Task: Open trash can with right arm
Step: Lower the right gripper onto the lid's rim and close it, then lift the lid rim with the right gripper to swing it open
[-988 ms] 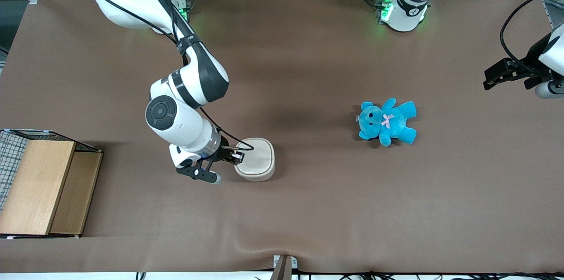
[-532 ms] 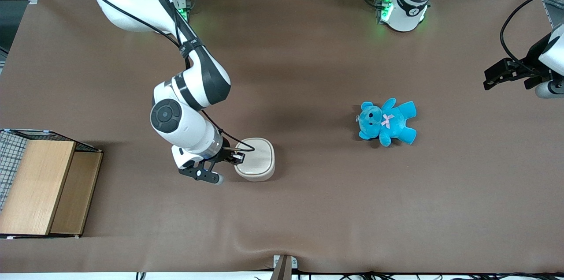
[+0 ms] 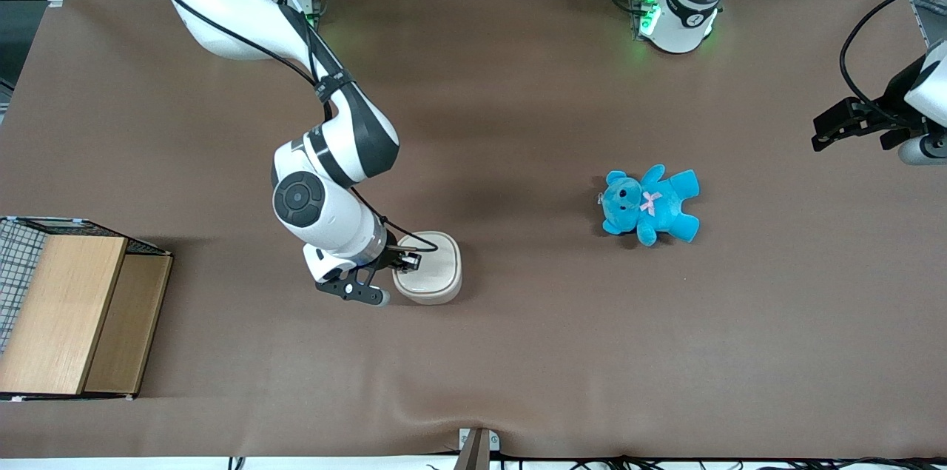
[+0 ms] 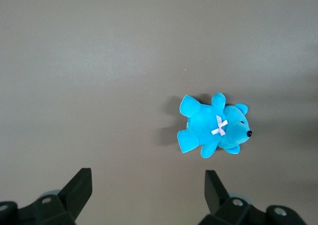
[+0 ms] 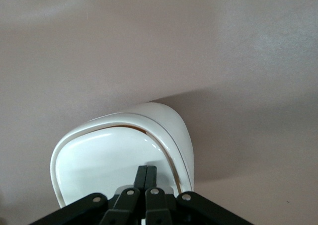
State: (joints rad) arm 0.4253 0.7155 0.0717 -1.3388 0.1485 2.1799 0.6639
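On the brown counter [image 3: 518, 351] the pincer [image 5: 146, 178], its fingers pressed together with nothing between them, sits on the lid edge of the trash can [image 3: 429, 276], whose hinge and inside stay hidden.

Glossy plastic, matt cloth, bare wood

The bin [image 3: 429, 277] is smooth cream plastic with a soft gloss; highlights run along its lid [image 5: 107, 168] and rim. The gripper [image 5: 146, 176], its black matt fingers pressed together, rests on the lid at the bin's 9 o'clock edge in the front view. The right arm [image 3: 325, 189] has shiny white shells, dark grey bands and a black cable. The table [image 3: 518, 351] wears a matt brown cover, slightly wrinkled at its 6 o'clock edge. The bear [image 3: 649, 204] is fuzzy blue plush with a pale ribbon. The box [image 3: 63, 311] is light, satin wood with wire mesh.
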